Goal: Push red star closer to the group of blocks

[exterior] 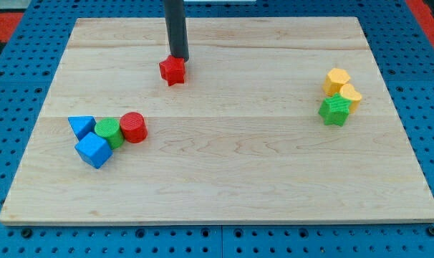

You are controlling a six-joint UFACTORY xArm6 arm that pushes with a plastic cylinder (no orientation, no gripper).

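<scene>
The red star lies on the wooden board in the upper middle-left. My tip stands right at the star's top edge, touching or almost touching it. A group of blocks sits at the lower left: a blue triangle, a blue cube, a green cylinder and a red cylinder. The star is well apart from this group, up and to the right of it.
A second cluster sits at the view's right: a yellow hexagon-like block, a yellow heart and a green star. The board lies on a blue pegboard.
</scene>
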